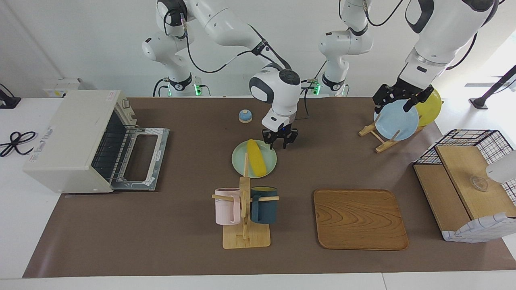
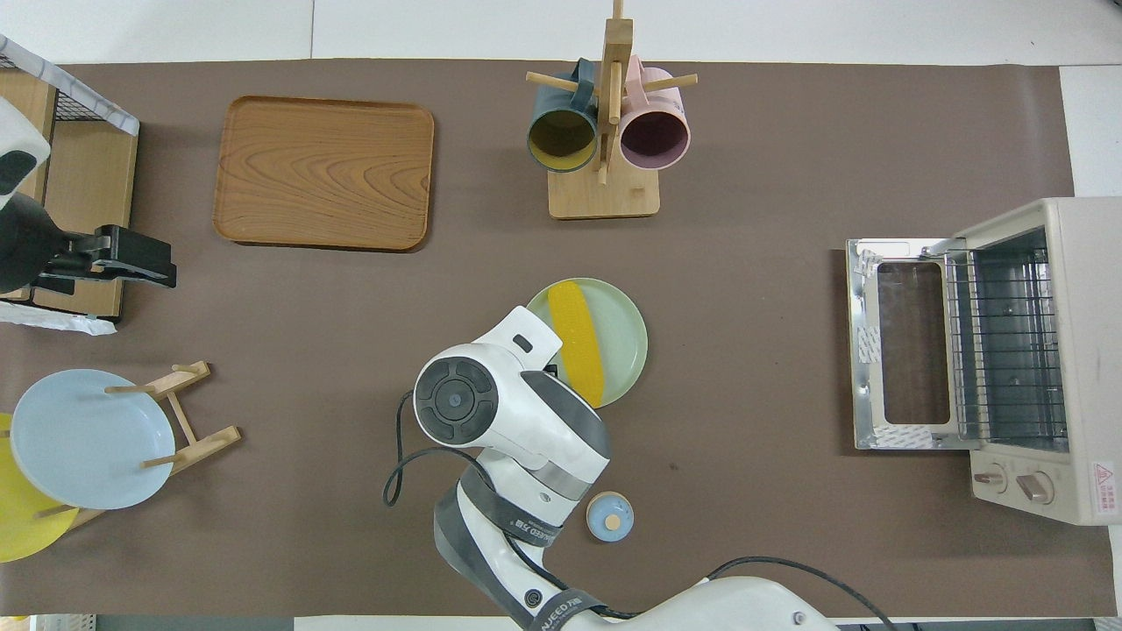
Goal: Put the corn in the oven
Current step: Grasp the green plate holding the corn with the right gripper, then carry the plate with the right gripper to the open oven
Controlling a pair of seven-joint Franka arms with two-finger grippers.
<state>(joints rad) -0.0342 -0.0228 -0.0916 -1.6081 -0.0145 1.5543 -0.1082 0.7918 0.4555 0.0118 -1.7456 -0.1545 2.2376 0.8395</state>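
- A long table [image 1: 169, 249] under a brown mat fills the room, with a plain white wall where the robots stand.
- The bright yellow ribbed toy corn cob [image 1: 256, 158] lies on a round pale green plate [image 1: 271, 162] near the middle of the mat.
- The boxy off-white toaster oven [image 1: 70, 139] sits at the right arm's end, its glass door [image 1: 141, 158] dropped flat open and the wire rack showing.
- The right gripper [image 1: 280, 138] hangs over the green plate's edge beside the corn, not touching it; its dark fingers stand apart with nothing between them.
- The left gripper [image 1: 399, 100] waits high up beside a wooden shelf; its jaws are spread wide.
- A wooden tray [image 1: 358, 219] and a mug stand with a pink mug [image 1: 225, 206] and a dark blue mug [image 1: 264, 205] lie farther from the robots than the corn.
- A small blue bell [image 1: 245, 116] rests nearer to the robots than the green plate.
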